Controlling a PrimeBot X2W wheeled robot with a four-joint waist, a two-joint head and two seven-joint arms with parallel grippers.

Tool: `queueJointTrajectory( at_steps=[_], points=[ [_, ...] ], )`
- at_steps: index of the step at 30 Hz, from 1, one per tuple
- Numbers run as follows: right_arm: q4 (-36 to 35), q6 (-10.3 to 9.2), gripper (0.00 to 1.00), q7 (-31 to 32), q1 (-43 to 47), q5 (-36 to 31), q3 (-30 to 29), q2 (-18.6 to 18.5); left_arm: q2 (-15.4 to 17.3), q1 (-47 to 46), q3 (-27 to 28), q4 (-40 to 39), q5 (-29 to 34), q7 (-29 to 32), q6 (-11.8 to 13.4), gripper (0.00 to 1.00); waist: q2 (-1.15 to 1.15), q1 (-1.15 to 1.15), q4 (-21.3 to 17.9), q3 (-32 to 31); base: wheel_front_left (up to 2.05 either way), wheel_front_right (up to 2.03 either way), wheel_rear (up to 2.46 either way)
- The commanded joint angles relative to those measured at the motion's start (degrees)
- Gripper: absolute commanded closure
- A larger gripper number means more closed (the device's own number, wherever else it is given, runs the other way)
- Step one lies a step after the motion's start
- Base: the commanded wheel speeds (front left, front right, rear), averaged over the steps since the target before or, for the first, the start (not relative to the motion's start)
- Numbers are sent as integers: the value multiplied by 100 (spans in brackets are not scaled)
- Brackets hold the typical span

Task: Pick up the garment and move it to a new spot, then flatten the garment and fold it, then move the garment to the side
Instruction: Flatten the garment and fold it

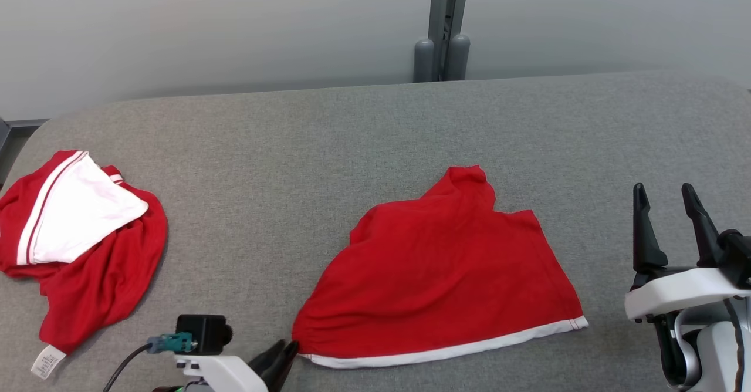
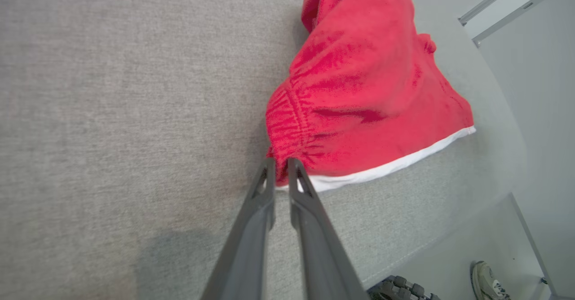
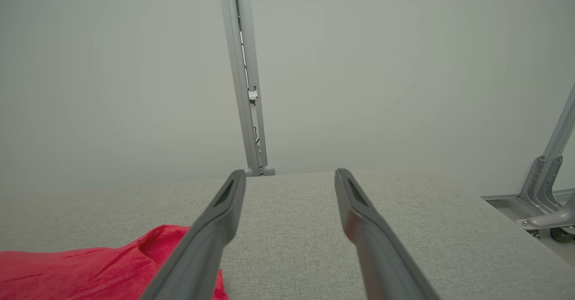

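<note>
Tabletop (image 1: 375,128) of grey fabric, pale wall (image 1: 234,22)

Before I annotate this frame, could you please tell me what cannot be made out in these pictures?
1. Left wrist view: whether the left gripper pinches the corner of the red garment; its fingers, a narrow gap apart, cover the contact.
2. Head view: the second garment is cut by the left edge; the print on its label is too small.
3. Left wrist view: the shoe is cut by the bottom edge.
</note>
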Motion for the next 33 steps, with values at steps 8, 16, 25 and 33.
queueJointTrajectory(
  at_steps=[8,16,25,33],
  points=[
    [-97,3,0,-24,82,126,171,-91,124,8,397,171,98,-691,-137,0,0,0,6,-60,0,0,0],
    [-486,3,0,-17,123,278,350,-124,356,-89,977,-299,669,-2039,16,0,0,0,41,-111,0,0,0],
    [-875,3,0,-14,237,270,452,-150,257,71,1686,-719,1704,-2525,422,0,0,0,44,-158,0,0,0],
    [-856,3,0,-13,515,442,697,-85,-605,471,2485,-911,3165,-2532,485,0,0,0,45,-162,0,0,0]
  ],
)
